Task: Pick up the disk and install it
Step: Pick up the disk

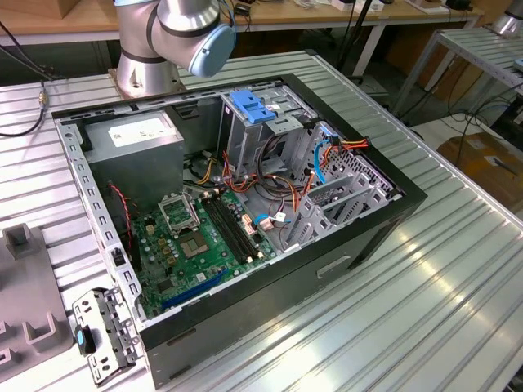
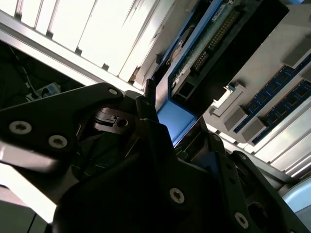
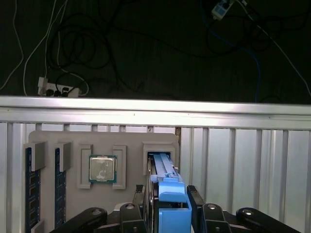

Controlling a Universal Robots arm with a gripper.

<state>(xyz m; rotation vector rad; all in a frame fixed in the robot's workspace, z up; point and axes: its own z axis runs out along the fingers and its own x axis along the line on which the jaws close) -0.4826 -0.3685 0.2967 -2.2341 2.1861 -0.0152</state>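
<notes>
In the first wrist view the disk (image 3: 167, 187) stands on edge in a slot of a grey holder plate (image 3: 73, 141), its light blue bracket facing the camera. My gripper (image 3: 167, 196) is part open around it, one black finger (image 3: 145, 194) on each side of the bracket. The second wrist view shows the disk (image 2: 177, 121) close up, with a blue face, a green circuit board and a connector along its edge. A dark finger (image 2: 148, 104) lies against its side. The tall drive cage with the blue top (image 1: 249, 110) stands inside the open computer case (image 1: 351, 245).
The holder plate also carries a processor chip (image 3: 102, 169) and memory sticks (image 3: 30, 184). Inside the case are a green motherboard (image 1: 196, 245), a grey power supply (image 1: 135, 139) and loose cables (image 1: 278, 188). A small metal bracket (image 1: 102, 335) lies on the ribbed table beside the case.
</notes>
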